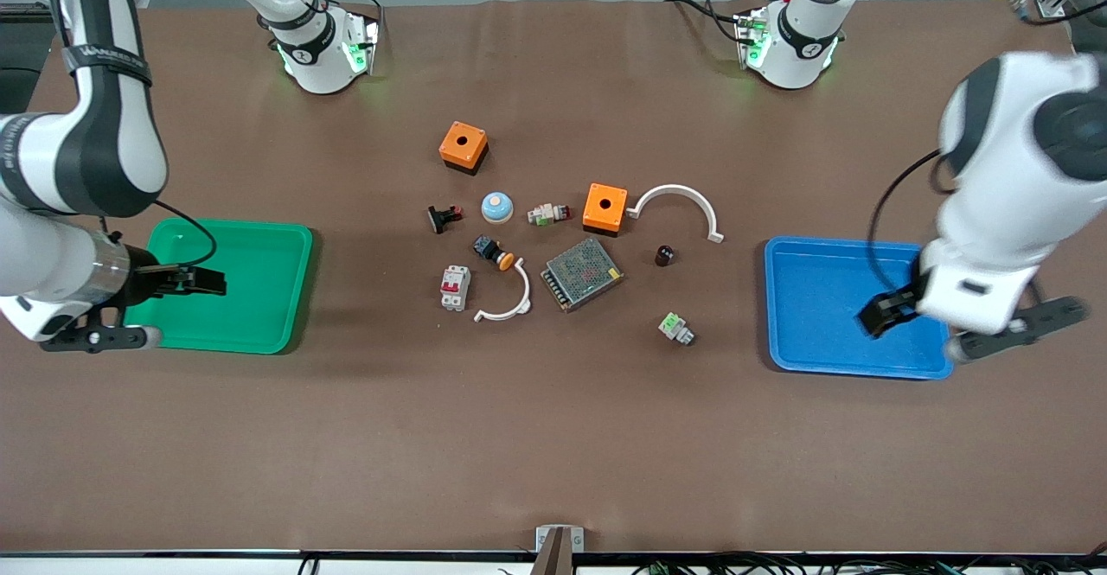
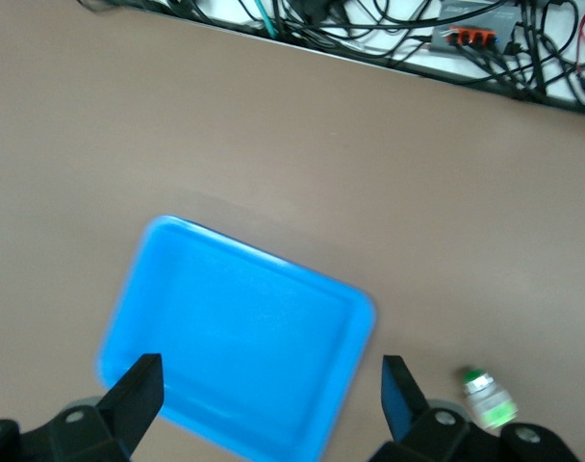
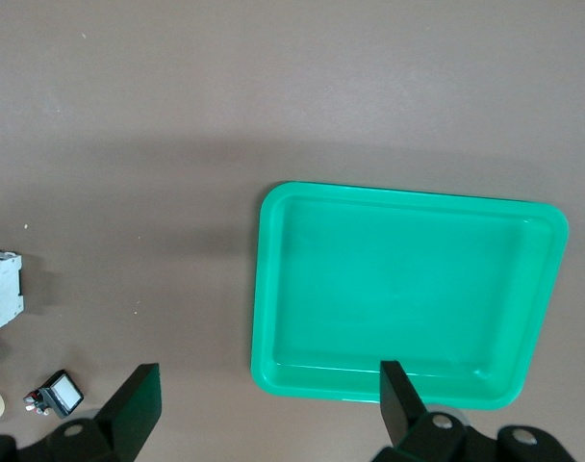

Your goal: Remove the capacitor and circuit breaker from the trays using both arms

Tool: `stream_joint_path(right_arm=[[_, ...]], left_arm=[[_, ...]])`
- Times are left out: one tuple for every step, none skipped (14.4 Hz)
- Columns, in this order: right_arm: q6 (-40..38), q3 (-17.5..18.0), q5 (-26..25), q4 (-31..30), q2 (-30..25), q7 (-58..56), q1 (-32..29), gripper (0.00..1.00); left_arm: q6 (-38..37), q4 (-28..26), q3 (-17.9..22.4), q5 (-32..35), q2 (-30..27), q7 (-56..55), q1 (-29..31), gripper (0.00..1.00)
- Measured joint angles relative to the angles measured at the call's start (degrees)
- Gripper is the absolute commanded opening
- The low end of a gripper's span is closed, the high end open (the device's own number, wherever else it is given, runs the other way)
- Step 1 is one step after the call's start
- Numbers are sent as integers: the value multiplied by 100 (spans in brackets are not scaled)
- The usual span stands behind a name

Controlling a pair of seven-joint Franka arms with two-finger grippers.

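The capacitor point(image 1: 664, 255) sits on the bare brown table point(image 1: 553, 437) near the middle, between the grey mesh-topped box point(image 1: 582, 274) and the blue tray point(image 1: 852, 309), just below the end of the bigger white arc point(image 1: 677, 207). It is well apart from the left gripper point(image 1: 884, 314), which hangs over the blue tray toward the left arm's end of the desk, fingers point(image 2: 139, 390) spread wide with nothing between them.

The breaker point(image 1: 455, 287) lies on the other flank of the cluster, beside the smaller white arc point(image 1: 508, 298) and nearer the front camera than the black-and-red clip point(image 1: 444, 217). It is well apart from the right gripper point(image 1: 195, 280), which is over the green tray's point(image 1: 227, 333) edge at the right arm's end, fingers point(image 3: 134, 404) also parted and empty.

Open table lies between each tray and the cluster. The whole strip along the desk edge nearest the front camera is bare, save a green-and-white connector point(image 1: 675, 329) sitting just toward it from the capacitor.
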Motion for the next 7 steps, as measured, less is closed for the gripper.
stream_joint_path(right_arm=[[-111,1,0,148,0,-2,-18,100],[-212,2,0,314,-1,-2,-25,100],[-285,3,0,451,-2,-2,-27,100],[-314,3,-1,546,-2,1,-34,100],[-313,2,-6,608,-1,2,-58,100],[-314,1,-10,655,-1,3,-111,100],[-323,2,-10,681,-1,3,-188,100]], left_arm=[[-171,6,-2,-98,-169,400,124,100],[-322,8,-4,-241,-334,811,243,100],[-427,7,-1,-418,-490,1205,352,100],[-541,6,34,-603,-655,1562,427,100],[-730,4,157,-764,-822,1818,409,100],[-985,-6,384,-924,-990,2002,276,100],[-1277,-21,688,-1095,-1144,2113,52,100]])
